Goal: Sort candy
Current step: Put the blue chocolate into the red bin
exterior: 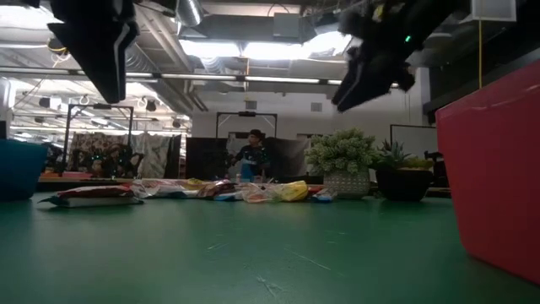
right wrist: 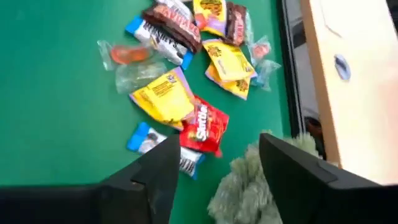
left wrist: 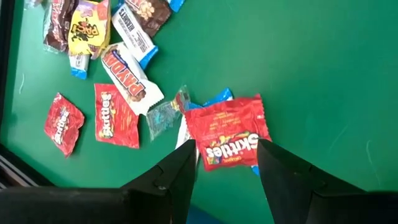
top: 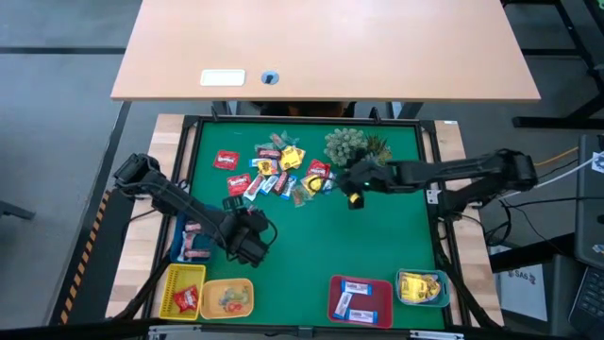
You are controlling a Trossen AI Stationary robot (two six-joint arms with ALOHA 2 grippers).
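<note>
along the table's near edge, candy (top: 285,174)-filled trays (top: 360,300); both grippers (top: 354,196) apart-fingered, holding nothing

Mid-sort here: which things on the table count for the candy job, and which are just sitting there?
Job: candy pile; yellow tray; red tray; blue tray; left gripper; right gripper.
Lying about: green plant; white card on the desk.
</note>
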